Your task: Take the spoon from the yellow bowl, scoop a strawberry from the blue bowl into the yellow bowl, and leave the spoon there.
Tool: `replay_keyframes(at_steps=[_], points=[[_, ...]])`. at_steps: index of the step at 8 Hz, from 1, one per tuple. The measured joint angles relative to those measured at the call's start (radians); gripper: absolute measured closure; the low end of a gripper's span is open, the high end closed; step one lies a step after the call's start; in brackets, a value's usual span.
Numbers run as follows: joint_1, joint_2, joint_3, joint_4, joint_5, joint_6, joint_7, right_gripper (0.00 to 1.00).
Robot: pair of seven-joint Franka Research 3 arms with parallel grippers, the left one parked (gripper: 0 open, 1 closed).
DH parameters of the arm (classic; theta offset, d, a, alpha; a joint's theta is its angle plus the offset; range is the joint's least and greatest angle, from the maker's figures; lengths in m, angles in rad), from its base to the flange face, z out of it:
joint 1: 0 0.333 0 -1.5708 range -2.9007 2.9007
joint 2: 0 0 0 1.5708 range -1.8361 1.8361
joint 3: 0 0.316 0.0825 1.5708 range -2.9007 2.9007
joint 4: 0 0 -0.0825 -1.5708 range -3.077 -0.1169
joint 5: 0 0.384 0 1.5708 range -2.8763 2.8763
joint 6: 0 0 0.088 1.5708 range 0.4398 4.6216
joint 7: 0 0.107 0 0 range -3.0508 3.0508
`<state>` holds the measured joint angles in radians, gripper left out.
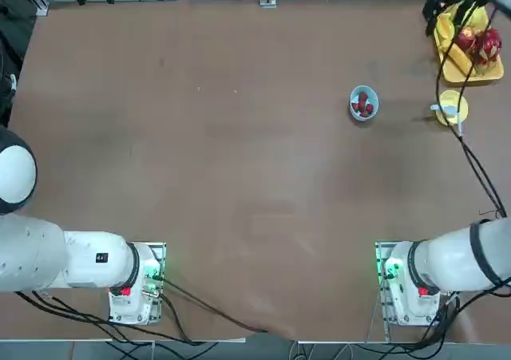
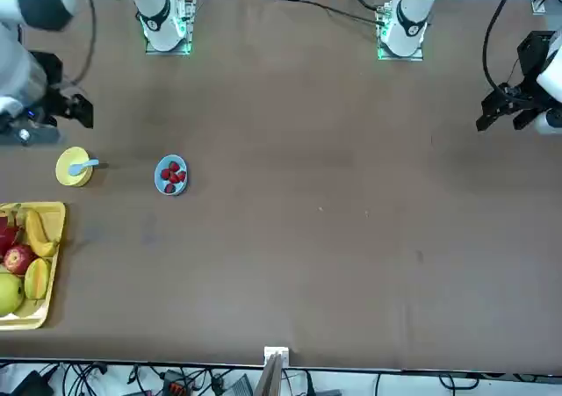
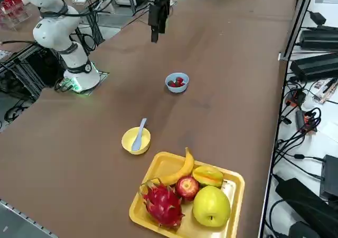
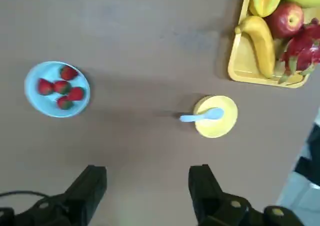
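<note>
The yellow bowl (image 1: 451, 107) (image 3: 135, 140) sits near the table's right edge, beside the fruit tray. The pale blue spoon (image 3: 139, 134) (image 4: 202, 117) rests in it, its handle sticking out over the rim. The blue bowl (image 1: 363, 103) (image 3: 177, 83) (image 4: 57, 88) stands a short way to its left and holds several red strawberries (image 4: 61, 88). My right gripper (image 3: 155, 35) (image 4: 147, 183) hangs open and empty well above the table. In the wrist view both bowls lie beyond its fingertips (image 4: 92, 183), clear of them.
A rectangular yellow tray (image 1: 471, 77) (image 3: 158, 164) with a banana, apple, dragon fruit and other fruit lies at the far right corner, just beyond the yellow bowl. Black cables trail from the right arm over that edge. Brown tabletop spreads left of the bowls.
</note>
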<state>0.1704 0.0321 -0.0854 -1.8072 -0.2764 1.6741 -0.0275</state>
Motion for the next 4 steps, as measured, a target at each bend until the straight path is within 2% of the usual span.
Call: replay_keyframes(at_steps=[2,4], points=[[0.014,0.052,0.000,-0.072,-0.111,0.068,0.061,0.00],[0.049,0.108,0.001,-0.125,-0.229,0.110,0.222,0.00]])
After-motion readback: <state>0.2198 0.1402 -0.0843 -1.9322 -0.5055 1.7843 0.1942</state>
